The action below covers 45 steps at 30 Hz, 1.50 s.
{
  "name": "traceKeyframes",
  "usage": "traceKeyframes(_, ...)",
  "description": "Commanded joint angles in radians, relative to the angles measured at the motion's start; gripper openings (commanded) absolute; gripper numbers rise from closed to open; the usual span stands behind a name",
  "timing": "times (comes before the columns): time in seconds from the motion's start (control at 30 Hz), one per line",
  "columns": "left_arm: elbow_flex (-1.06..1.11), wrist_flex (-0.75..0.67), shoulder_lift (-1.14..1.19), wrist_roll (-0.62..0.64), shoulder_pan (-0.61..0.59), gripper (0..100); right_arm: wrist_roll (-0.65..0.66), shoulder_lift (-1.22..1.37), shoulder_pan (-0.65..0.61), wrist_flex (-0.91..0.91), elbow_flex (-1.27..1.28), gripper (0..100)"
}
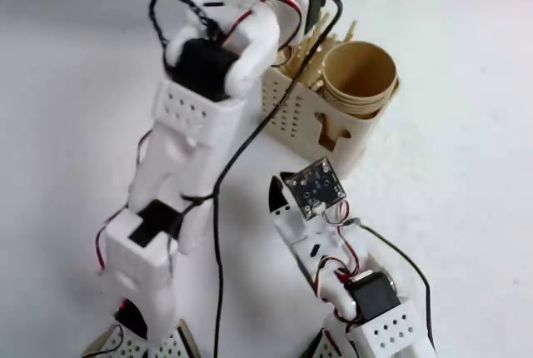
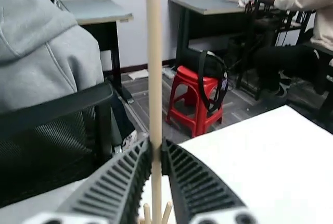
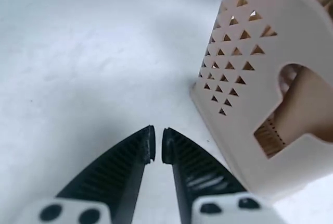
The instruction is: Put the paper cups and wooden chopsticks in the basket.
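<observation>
The cream perforated basket point(image 1: 310, 121) stands on the white table with stacked paper cups point(image 1: 360, 79) in its right half and several wooden chopsticks point(image 1: 310, 52) standing in its left half. My left gripper point(image 2: 156, 153) is above the basket, shut on one upright wooden chopstick point(image 2: 153, 57); more chopstick tips point(image 2: 166, 211) show beneath it. My right gripper point(image 3: 157, 143) hovers low over the table just in front of the basket point(image 3: 270, 52), shut with nothing between its black fingers point(image 3: 125, 169). A cup wall point(image 3: 302, 104) shows through the basket's handle cutout.
The left arm point(image 1: 196, 116) and its black cable point(image 1: 229, 208) cross the table left of the basket. The right arm point(image 1: 333, 250) lies in front of it. Bare white table point(image 1: 466, 208) spreads to the right and far left. A chair and stool stand beyond the table.
</observation>
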Motion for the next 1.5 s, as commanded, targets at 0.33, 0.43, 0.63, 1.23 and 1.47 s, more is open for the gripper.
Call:
traceKeyframes(0.33, -0.012, -0.023, 0.104, 0.000, -0.028, 14, 0.008, -0.015, -0.002, -0.004, -0.011, 3.6)
traceKeyframes(0.43, -0.012, -0.023, 0.101, 0.000, -0.047, 17, 0.008, -0.015, -0.002, -0.004, -0.011, 3.7)
traceKeyframes(0.63, -0.014, 0.086, 0.038, -0.003, -0.056, 17, 0.008, -0.015, -0.002, -0.005, -0.011, 3.7)
traceKeyframes(1.23, -0.012, 0.529, -0.461, -0.095, -0.005, 2, 0.006, -0.015, -0.002, -0.002, -0.011, 3.4)
traceKeyframes(1.47, -0.005, 0.644, -0.704, -0.143, 0.059, 2, -0.002, -0.015, -0.002, 0.005, -0.018, 3.4)
